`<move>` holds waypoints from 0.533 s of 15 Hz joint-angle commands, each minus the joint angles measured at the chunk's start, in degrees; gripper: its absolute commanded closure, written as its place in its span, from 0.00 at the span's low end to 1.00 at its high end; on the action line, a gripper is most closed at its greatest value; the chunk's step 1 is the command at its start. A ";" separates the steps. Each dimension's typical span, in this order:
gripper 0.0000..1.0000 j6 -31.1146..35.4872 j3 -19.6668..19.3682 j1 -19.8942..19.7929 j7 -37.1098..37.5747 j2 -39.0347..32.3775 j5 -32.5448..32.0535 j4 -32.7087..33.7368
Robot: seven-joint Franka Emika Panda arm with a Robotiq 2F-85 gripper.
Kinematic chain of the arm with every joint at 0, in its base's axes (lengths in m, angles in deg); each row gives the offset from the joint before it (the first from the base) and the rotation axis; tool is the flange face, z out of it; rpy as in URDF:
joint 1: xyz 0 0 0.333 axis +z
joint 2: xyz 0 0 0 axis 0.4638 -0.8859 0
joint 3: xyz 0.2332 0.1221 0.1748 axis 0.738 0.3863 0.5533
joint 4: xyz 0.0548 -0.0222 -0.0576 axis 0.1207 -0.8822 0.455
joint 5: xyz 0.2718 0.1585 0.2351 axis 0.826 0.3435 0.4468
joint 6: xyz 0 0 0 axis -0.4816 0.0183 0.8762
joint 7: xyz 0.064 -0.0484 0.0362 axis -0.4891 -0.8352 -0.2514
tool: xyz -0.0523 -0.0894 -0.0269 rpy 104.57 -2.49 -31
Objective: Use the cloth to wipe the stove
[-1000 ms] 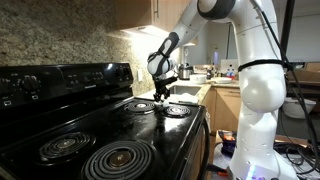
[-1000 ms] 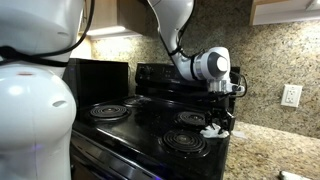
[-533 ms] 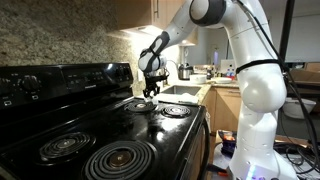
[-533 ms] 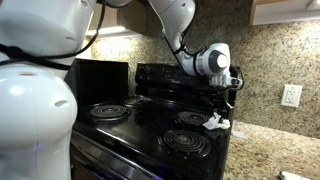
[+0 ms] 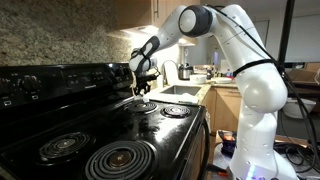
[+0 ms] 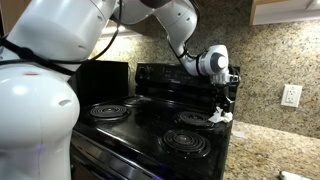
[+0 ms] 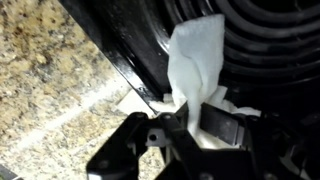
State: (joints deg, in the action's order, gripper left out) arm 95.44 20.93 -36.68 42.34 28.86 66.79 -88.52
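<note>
The black stove [image 5: 150,125] has coil burners and shows in both exterior views [image 6: 150,125]. My gripper [image 5: 143,88] hangs over its far end, near the back burner. It is shut on a white cloth [image 7: 198,62]. The cloth [image 6: 217,117] hangs from the jaws [image 6: 222,108] just above the stove's edge beside the counter. In the wrist view the cloth is pinched between the fingers [image 7: 185,115] and drapes over the stove's black edge and a burner coil [image 7: 275,40].
A speckled granite counter [image 6: 270,150] lies beside the stove, also in the wrist view [image 7: 60,90]. The stove's back panel [image 5: 60,82] rises behind the burners. A sink area with bottles [image 5: 190,72] lies beyond the stove. A wall outlet [image 6: 291,96] is on the backsplash.
My gripper has moved with the cloth across the far end of the stove toward the back panel, and has risen slightly.
</note>
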 commanded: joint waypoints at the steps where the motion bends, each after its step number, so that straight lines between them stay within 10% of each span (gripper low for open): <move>1: 0.92 -1.56 -0.04 2.94 4.98 -3.44 0.25 6.82; 8: 0.92 -1.02 -0.38 8.66 10.62 -7.40 -1.34 11.52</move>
State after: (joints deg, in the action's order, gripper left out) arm 94.99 21.13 -29.61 50.05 23.39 66.59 -79.18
